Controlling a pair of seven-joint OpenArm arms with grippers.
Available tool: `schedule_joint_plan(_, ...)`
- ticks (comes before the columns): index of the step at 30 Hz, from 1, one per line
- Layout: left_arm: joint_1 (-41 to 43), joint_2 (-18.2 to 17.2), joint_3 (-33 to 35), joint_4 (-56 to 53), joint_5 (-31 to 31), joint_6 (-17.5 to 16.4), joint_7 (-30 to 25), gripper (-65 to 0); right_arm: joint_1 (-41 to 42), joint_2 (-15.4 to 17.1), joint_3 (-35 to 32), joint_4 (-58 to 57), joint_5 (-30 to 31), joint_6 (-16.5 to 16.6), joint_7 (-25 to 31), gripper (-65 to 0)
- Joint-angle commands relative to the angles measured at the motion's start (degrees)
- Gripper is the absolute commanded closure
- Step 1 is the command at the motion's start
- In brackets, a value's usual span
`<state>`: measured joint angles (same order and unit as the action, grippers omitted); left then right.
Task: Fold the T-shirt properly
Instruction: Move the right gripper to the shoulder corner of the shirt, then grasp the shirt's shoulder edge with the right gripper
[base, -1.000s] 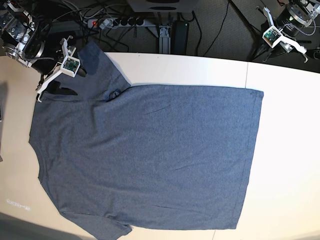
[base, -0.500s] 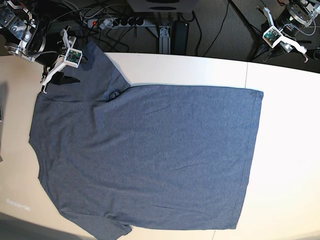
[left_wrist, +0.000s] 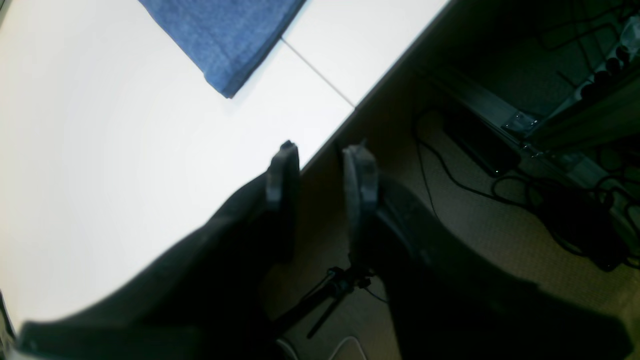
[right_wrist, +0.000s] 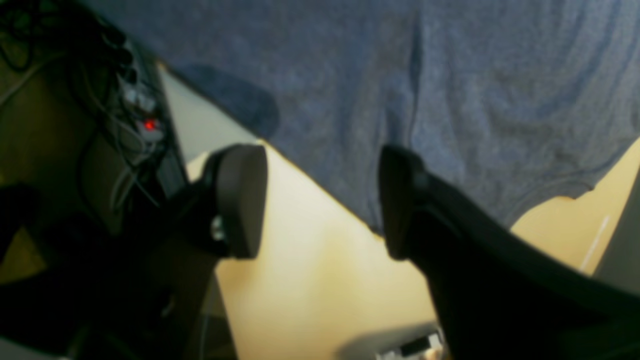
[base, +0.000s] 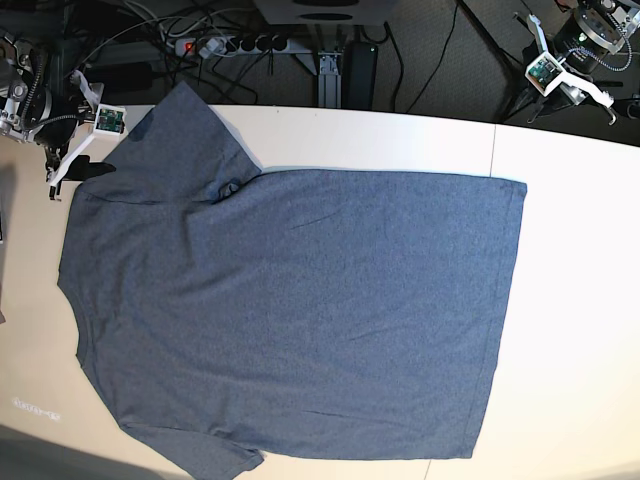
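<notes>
The blue-grey T-shirt lies spread flat on the white table, plain side up, no lettering showing. Its neck end is at the left and its hem at the right. My right gripper hovers open and empty at the table's back left edge, just left of the upper sleeve. In the right wrist view the gripper has wide jaws over bare table, with shirt fabric beyond them. My left gripper is off the table at the back right. In the left wrist view the gripper holds nothing, its fingers a narrow gap apart, and a hem corner shows.
A power strip with a red light, cables and a dark box lie on the floor behind the table. A seam crosses the tabletop near the shirt's hem. Bare table lies right of the hem.
My right gripper has moved left, off the upper sleeve, to the table's back left edge. The sleeve now lies flat and uncovered. The left arm has not moved.
</notes>
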<state>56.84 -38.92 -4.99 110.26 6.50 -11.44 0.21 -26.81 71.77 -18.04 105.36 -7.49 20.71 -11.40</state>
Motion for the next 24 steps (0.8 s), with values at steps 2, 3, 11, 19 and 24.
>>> schedule_joint_plan(2,0.61,-0.63,-0.39,0.79,-0.24,1.38,-0.87,-19.5,0.28,1.73,0.48,0.55,0.00,6.80,0.66,-35.8)
schedule_joint_plan(3,0.59,-0.63,-0.39,0.79,-0.24,1.38,-0.87,-19.5,0.26,1.70,0.48,0.55,0.04,6.80,0.72,-35.8)
schedule_joint_plan(11,0.28,-0.63,-0.39,0.79,-0.24,1.38,-1.73,-19.5,0.33,1.33,-5.73,0.52,-4.39,6.75,1.14,-35.8)
schedule_joint_plan(19,0.31,-0.63,-0.39,0.79,-0.24,1.36,-1.84,-19.5,0.83,0.46,-6.95,0.37,-4.35,6.73,1.09,-35.8)
schedule_joint_plan(24,0.31,-0.61,-0.39,0.79,-0.24,1.38,-1.68,-19.5,3.06,0.59,-6.93,0.35,-4.28,6.75,1.07,-35.8)
